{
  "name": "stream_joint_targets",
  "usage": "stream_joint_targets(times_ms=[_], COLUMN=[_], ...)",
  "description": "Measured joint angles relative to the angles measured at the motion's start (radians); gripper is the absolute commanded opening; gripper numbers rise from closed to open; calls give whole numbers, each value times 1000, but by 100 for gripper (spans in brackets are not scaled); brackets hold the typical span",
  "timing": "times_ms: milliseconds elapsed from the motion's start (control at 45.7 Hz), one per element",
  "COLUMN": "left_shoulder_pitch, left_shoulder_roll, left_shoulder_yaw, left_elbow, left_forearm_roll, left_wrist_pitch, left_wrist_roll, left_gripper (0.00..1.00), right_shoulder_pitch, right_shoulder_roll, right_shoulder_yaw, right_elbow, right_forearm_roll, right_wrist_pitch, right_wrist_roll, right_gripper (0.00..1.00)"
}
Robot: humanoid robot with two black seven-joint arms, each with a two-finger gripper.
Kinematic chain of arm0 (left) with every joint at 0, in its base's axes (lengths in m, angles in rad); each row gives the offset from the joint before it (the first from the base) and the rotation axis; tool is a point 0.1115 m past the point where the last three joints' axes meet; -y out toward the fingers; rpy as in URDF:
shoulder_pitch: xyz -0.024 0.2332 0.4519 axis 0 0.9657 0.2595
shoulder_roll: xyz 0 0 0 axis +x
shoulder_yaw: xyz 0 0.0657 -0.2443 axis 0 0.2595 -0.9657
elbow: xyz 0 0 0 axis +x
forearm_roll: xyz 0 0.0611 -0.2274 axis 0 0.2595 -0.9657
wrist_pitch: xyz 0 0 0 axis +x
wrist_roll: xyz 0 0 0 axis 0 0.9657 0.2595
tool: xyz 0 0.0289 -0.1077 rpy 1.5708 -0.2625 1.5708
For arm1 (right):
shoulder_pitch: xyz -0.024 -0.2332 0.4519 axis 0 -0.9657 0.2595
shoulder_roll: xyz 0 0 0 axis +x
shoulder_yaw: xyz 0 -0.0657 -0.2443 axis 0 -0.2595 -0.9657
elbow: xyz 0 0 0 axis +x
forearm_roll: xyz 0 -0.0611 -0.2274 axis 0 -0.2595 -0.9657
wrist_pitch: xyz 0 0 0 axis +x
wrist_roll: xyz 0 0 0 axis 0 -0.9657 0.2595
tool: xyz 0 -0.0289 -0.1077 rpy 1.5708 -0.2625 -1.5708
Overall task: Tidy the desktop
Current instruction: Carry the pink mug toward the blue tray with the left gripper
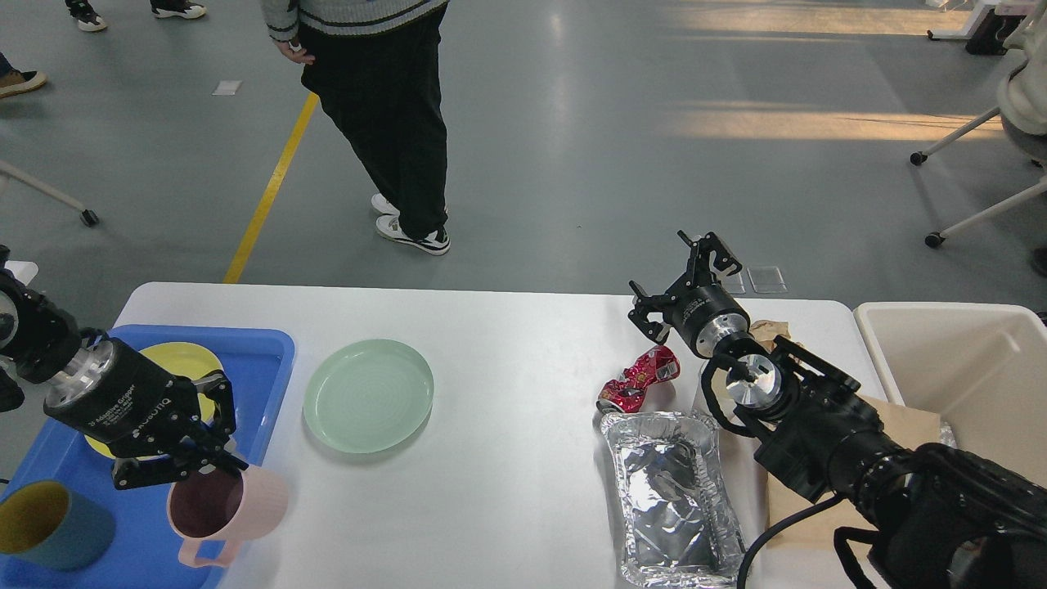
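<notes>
The white desktop [507,335] holds a pale green plate [368,395], a crushed red can [638,380], a crumpled foil tray [671,499] and brown paper [904,421]. My left gripper [214,468] is at the right edge of the blue tray [262,352], its fingers closed on the rim of a tilted pink mug [237,511]. My right gripper [680,282] is open and empty, raised above the far edge of the desktop, just beyond the red can.
The blue tray also holds a yellow plate [184,360] and a teal cup with a yellow inside [49,523]. A cream bin [965,368] stands at the right end. A person [384,123] stands on the floor beyond the table. Chair legs [973,221] show at far right.
</notes>
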Motion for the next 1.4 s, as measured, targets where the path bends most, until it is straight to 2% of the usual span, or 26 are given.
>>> stream_joint_targets(times_ms=[328, 547, 766, 1029, 1401], left_shoulder_pitch=[-5, 7, 10, 39, 100], left_shoulder_roll=[86, 122, 153, 156, 149], left_shoulder_yaw=[0, 3, 2, 3, -2], left_elbow=[38, 111, 128, 149, 229], left_forearm_roll=[0, 0, 0, 0, 0], left_wrist_pitch=[-14, -18, -25, -32, -32], left_wrist_roll=[63, 67, 69, 91, 93], left_gripper=[0, 0, 0, 0, 1], right_shoulder_pitch=[0, 0, 0, 0, 0], right_shoulder_roll=[0, 0, 0, -1, 0], right_shoulder_yaw=[0, 0, 0, 0, 0], right_elbow=[0, 0, 0, 0, 0], right_forearm_roll=[0, 0, 0, 0, 0], right_wrist_pitch=[0, 0, 0, 0, 0], right_wrist_roll=[0, 0, 0, 0, 0], right_gripper=[100, 100, 100, 100, 100])
